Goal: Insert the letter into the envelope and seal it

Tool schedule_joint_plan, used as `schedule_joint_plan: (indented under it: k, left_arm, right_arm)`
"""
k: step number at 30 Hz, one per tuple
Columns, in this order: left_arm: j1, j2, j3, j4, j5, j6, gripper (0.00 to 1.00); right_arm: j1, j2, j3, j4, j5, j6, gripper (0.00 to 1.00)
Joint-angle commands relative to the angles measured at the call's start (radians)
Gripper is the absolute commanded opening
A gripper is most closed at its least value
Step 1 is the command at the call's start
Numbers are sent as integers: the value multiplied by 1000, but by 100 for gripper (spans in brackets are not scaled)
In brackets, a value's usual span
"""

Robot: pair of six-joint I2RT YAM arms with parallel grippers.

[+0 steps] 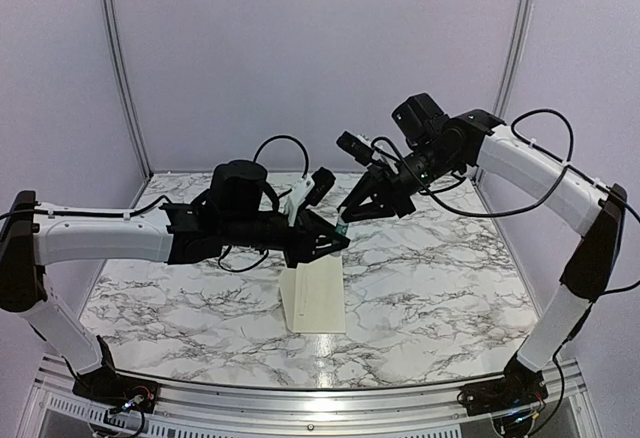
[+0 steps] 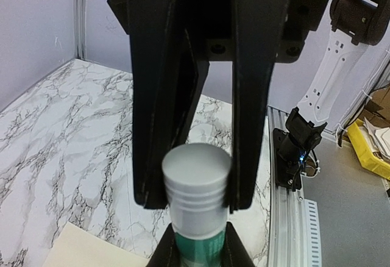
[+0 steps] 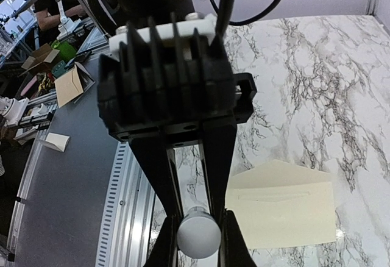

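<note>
Above the envelope [image 1: 318, 298] on the desk [image 1: 450, 278], right jaws gripped the cap [image 2: 196, 172] of the glue tube [image 2: 196, 249], left jaws its body: evidently sealing preparation, next requiring a steady uncapping pull.

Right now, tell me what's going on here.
Both arms meet in the air over the marble table. The right fingers grip the white ribbed cap of a glue tube, and the left fingers clamp its green body from the other end. The cap is on. The cream envelope lies flat below them, its flap apparently open. No loose letter shows.
</note>
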Motion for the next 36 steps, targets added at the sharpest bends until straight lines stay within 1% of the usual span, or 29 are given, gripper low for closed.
schedule_joint_plan:
  k: [1,8,13,18,21,23,25,27,29,33,36]
  left_arm:
    - [3,27,-31,-161,4,10,0]
    - [2,23,-19,-289,-39,61,0]
    - [2,6,-31,-299,-60,62,0]
    - [2,-37,-61,-256,-61,35,0]
    - [2,-68,-70,-255,-77,25,0]
    - [2,-78,-69,-254,-82,24,0]
    - [2,-84,-70,-227,-88,21,0]
    - [3,-82,-68,-214,-97,14,0]
    - [3,-72,-60,-209,-93,9,0]
    - [3,-51,-44,-187,-92,-12,0]
    - [3,-45,-41,-161,-91,-28,0]
  right_arm:
    - [-93,-71,59,44,-87,14,0]
    - [-145,-91,52,48,-74,49,0]
    - [-156,-107,-5,61,-15,45,1]
    - [-190,-151,-169,144,110,63,1]
    - [-209,-180,-273,209,226,76,2]
    - [-213,-205,-349,270,340,88,4]
    - [-213,-229,-436,357,494,117,4]
    - [-219,-250,-516,437,576,120,3]
    - [-230,-262,-595,494,609,128,3]
    - [-253,-261,-695,592,673,150,3]
    - [-289,-244,-747,650,680,158,6]
